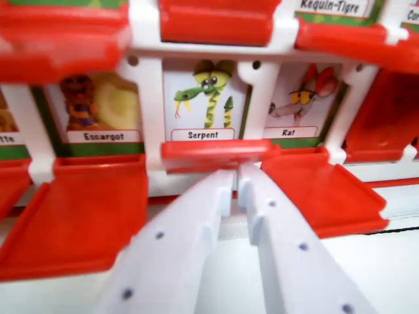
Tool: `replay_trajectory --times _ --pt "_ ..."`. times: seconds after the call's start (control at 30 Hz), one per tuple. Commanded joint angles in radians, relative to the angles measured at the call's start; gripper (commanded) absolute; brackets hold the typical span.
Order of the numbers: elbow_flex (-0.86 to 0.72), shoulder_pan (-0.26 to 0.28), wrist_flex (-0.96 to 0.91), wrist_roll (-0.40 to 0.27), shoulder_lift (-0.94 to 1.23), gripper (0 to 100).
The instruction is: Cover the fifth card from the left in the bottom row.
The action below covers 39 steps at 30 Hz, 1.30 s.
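Directly above the nearly clenched white claw [236,178] sits the Serpent card [208,101], its red flap [216,152] touching the fingertips; neighbouring cards are whole, readable.

Card row across the middle of the frame, flaps below it.
The Serpent card [206,98] sits at centre, the Escargot card [98,104] to its left, the Rat card [298,101] to its right. Lowered flaps [78,209] lie in front of the cards; gripper [236,186] tips meet the Serpent flap [216,152] from below.
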<state>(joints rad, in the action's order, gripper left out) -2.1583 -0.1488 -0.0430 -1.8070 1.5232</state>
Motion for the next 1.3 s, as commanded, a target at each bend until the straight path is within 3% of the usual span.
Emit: replay_trajectory --times 0.0,1.0,1.27 --pt "0.129 0.015 -0.014 0.008 0.015 0" --pt "0.293 0.037 0.035 0.025 -0.083 0" --pt "0.291 0.031 0.147 0.040 0.025 0"
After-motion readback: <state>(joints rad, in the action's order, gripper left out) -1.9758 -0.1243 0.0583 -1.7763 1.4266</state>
